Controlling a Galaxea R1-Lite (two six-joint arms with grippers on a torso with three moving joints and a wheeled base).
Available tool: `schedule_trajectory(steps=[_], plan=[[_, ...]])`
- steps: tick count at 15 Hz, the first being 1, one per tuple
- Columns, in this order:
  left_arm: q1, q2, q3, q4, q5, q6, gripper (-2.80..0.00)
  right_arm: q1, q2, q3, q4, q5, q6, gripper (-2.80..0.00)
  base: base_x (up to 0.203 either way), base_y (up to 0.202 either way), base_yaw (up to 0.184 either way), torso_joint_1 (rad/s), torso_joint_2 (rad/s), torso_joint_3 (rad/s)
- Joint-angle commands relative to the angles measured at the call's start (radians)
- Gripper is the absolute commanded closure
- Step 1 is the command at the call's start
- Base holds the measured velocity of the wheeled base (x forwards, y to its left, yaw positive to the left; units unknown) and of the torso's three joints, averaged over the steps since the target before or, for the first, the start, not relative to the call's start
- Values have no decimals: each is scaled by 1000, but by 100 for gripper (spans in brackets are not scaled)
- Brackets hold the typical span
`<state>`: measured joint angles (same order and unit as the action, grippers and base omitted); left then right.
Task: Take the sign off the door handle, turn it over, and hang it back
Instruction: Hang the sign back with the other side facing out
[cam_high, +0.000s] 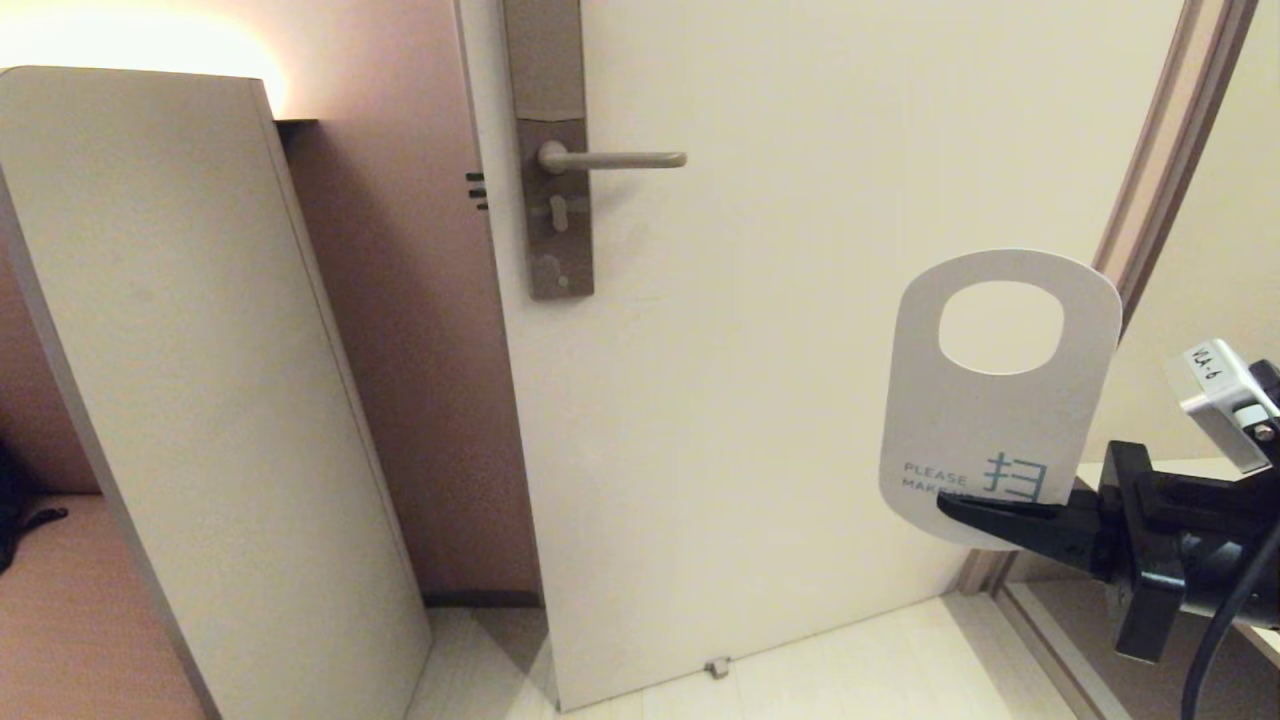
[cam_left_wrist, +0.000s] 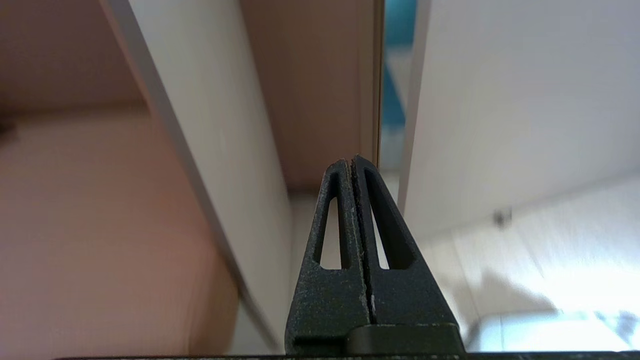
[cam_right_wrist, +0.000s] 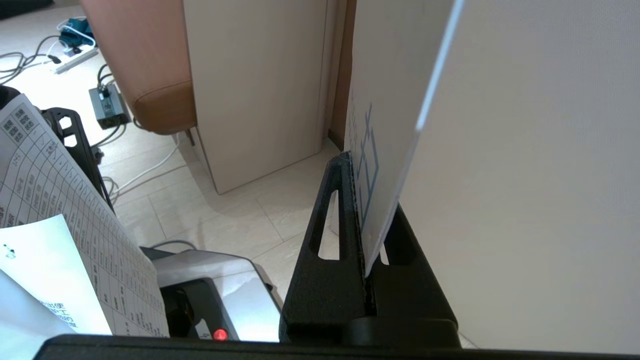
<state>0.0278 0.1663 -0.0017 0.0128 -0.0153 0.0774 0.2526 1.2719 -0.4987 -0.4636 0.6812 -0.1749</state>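
Gripping the lower edge of the white card door-hanger sign (cam_high: 985, 420), the black right gripper (cam_high: 985, 513) holds it upright in the air at the right of the head view, well apart from the brushed-metal lever door handle (cam_high: 612, 159). The sign's rounded top with its oval hanging hole points upward, and the face turned toward the head camera carries pale blue lettering ("PLEASE MAKE…" beside a Chinese character, partly covered by the fingers). In the right wrist view the two black fingers (cam_right_wrist: 330, 240) are pressed together on the thin card (cam_right_wrist: 390, 125), which rises edge-on from between them.

The handle sticks out horizontally from a tall grey lock plate (cam_high: 553, 150) on the cream door (cam_high: 800, 350) and carries nothing. A pale beige cabinet panel (cam_high: 190, 380) stands to the left of the door, on a light tiled floor (cam_high: 850, 660).

The left gripper (cam_left_wrist: 351, 165) shows only in its own wrist view, low down and pointed toward the gap between the panel and the door edge; its fingers lie flat together with nothing between them.
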Motion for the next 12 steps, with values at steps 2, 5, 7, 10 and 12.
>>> schedule_trajectory(steps=[2,5,7,10,12], plan=[[-25,-166,0,1,8,13,0,1,4,-1,-3,4,-3,0,0,0,0,0,0,0],[-26,-166,0,0,6,-3,0,1,4,-3,-4,3,-3,0,0,0,0,0,0,0],[-25,-166,0,-2,8,-21,0,-1,6,-4,-4,0,-3,0,0,0,0,0,0,0],[-25,-166,0,-2,8,-39,0,-1,11,-24,-4,-1,-3,0,0,0,0,0,0,0],[-25,-166,0,-2,8,-39,0,-1,30,-50,-4,-3,-3,0,0,0,0,0,0,0]])
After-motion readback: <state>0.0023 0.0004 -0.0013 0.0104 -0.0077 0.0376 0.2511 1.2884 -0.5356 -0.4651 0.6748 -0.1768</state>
